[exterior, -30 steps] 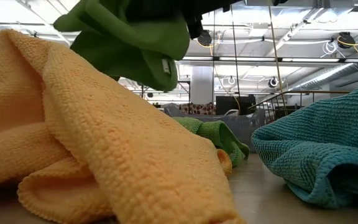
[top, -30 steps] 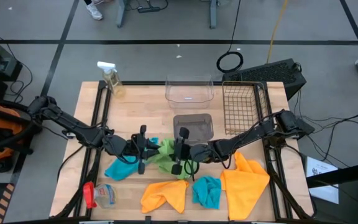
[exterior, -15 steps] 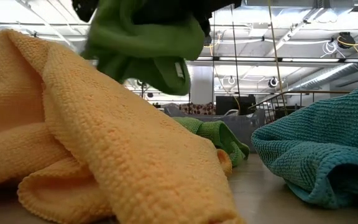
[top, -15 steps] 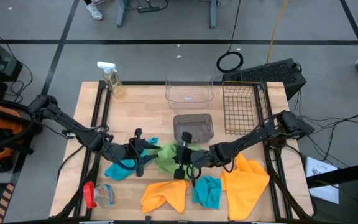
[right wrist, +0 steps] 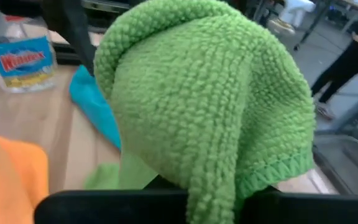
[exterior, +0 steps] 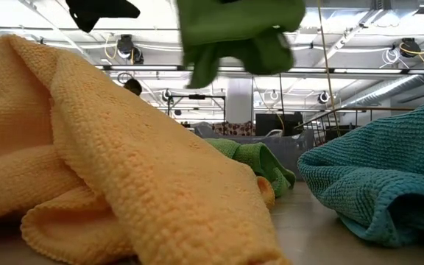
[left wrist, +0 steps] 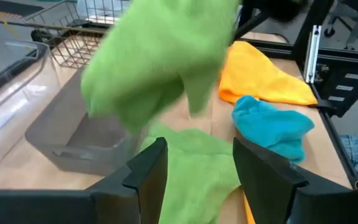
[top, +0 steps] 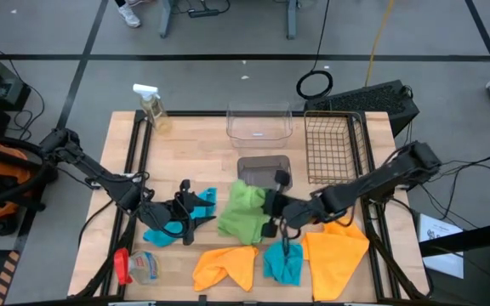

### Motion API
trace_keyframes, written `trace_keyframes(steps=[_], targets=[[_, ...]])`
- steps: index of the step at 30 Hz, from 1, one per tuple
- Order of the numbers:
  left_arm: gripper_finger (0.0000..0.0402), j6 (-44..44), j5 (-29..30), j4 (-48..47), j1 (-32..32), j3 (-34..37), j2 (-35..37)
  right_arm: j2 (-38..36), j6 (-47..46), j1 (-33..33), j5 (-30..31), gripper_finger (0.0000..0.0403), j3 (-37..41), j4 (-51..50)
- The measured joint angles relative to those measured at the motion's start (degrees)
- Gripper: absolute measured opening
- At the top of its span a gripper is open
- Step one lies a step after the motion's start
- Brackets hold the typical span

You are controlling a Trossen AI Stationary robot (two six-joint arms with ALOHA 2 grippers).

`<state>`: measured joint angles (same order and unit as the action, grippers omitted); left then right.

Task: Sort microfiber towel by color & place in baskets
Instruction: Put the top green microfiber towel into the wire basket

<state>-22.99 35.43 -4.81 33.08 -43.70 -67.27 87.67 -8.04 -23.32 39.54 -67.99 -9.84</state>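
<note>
My right gripper (top: 270, 206) is shut on a lime green towel (top: 243, 208) that hangs in the air (exterior: 241, 29) just near of the smoky grey tub (top: 264, 170). A second green towel (left wrist: 194, 165) lies flat on the table under it. My left gripper (top: 196, 208) is open and touches nothing; its fingers stand over that lying towel's edge (left wrist: 201, 171). One turquoise towel (top: 164, 231) lies by the left gripper, another (top: 283, 262) near the front edge. Two orange towels (top: 228, 265) (top: 339, 246) lie in front. The clear tub (top: 259, 123) and wire basket (top: 330, 146) stand at the far side. My right gripper holds the green towel lifted clear of the table, reaching in level from the table's right. The cloth drapes over and around the fingers in a bunched dome (right wrist: 204, 93), with a stitched edge (right wrist: 272, 168) hanging slack, so which part is pinched stays hidden.
A spray bottle with a white trigger (top: 151, 106) stands at the far left corner. A blue-labelled bottle (top: 140, 268) stands at the near left corner. Bare wood shows between the spray bottle and the clear tub.
My right gripper has risen and drawn toward the table's right, carrying the green towel up off the other green one; the towel now hangs clear beside the grey tub. The second green towel stayed flat on the table.
</note>
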Motion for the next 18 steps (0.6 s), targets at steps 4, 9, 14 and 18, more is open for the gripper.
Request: trace_keyframes(steps=[4,9,14,18], targets=[[0.0189,-0.68,1.28,-0.66,-0.04,0.02,-2.20,-6.61,-3.48,0.35,1.69,0.0003,0.00,-10.22],[0.0190,-0.71,1.51,-0.07,-0.58,0.03,-5.43,-14.46,-7.81,1.38,3.27,0.0004,0.00,-21.40],[0.0190,-0.67,1.52,0.80,-0.79,0.04,-5.63,-20.96,-12.87,4.13,4.48,0.0005,0.00,-32.99],[0.0190,-0.67,1.51,1.42,-0.80,0.04,-5.61,-24.65,-16.48,7.58,4.29,0.0005,0.00,-39.77]])
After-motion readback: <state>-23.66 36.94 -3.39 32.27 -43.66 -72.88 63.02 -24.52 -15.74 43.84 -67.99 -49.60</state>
